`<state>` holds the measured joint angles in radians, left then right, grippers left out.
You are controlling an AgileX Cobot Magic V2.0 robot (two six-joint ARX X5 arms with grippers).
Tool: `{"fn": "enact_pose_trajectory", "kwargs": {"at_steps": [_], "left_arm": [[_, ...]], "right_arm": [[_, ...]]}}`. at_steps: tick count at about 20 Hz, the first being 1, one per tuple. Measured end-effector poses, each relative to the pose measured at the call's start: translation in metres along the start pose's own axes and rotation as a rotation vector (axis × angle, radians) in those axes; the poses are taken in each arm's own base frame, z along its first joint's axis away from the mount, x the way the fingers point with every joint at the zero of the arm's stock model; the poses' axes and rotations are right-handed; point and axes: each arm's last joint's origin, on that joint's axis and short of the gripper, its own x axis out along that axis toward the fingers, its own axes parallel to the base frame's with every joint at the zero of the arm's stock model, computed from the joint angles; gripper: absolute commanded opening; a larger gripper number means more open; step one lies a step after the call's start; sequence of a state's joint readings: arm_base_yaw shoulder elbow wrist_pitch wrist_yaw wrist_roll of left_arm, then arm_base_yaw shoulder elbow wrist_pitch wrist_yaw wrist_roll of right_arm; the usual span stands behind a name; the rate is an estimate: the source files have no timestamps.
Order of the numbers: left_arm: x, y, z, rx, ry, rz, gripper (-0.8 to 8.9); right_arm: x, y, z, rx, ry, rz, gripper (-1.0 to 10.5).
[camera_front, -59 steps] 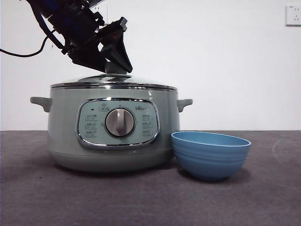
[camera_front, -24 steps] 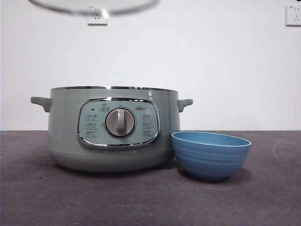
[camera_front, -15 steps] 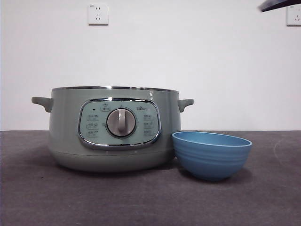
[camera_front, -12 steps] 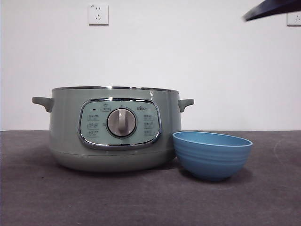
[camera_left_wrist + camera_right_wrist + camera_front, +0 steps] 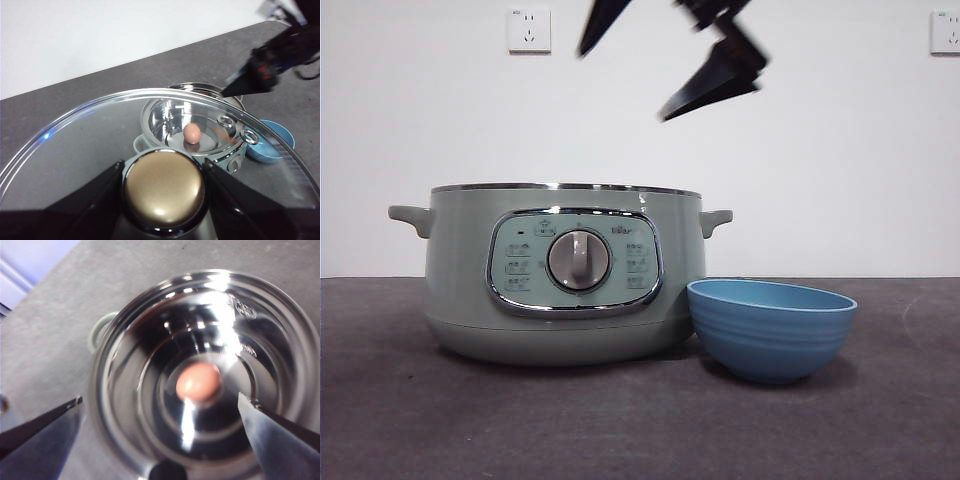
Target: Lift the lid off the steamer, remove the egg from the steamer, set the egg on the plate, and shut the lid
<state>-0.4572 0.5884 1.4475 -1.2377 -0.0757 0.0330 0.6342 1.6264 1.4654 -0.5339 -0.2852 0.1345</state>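
Observation:
The steamer [image 5: 560,270] stands open on the table, and the brown egg [image 5: 198,381] lies in the middle of its shiny inner pot [image 5: 150,340]. My right gripper [image 5: 160,400] is open and hangs above the pot, its jaws either side of the egg but well above it; in the front view it [image 5: 622,85] is over the pot's rim. My left gripper [image 5: 164,187] is shut on the lid's knob [image 5: 164,185] and holds the glass lid [image 5: 75,150] high up, out of the front view. The egg [image 5: 192,133] shows through the lid. The blue plate [image 5: 770,325] is empty.
The blue plate stands right against the steamer's right side, under its side handle [image 5: 713,220]. Dark grey table [image 5: 620,420] in front of both. White wall with two sockets behind.
My left gripper lifted the lid off the steamer and up out of the front view. My right gripper came in from the top right and now hangs over the open pot.

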Motion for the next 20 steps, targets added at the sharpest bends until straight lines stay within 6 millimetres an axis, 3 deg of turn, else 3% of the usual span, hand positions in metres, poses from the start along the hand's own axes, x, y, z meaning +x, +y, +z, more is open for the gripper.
{"fn": "enact_pose_trajectory", "kwargs": {"at_steps": [5, 9, 20], "left_arm": [[-0.006, 0.0, -0.006, 0.001, 0.016, -0.001, -0.08], [-0.006, 0.0, -0.006, 0.001, 0.019, -0.001, -0.08], [-0.006, 0.0, -0.008, 0.003, 0.038, -0.005, -0.08]], "right_arm": [[0.06, 0.002, 0.011, -0.014, 0.061, -0.029, 5.6], [0.095, -0.005, 0.004, -0.01, 0.099, -0.06, 5.6], [0.129, -0.018, -0.011, -0.012, 0.145, -0.116, 5.3]]}}
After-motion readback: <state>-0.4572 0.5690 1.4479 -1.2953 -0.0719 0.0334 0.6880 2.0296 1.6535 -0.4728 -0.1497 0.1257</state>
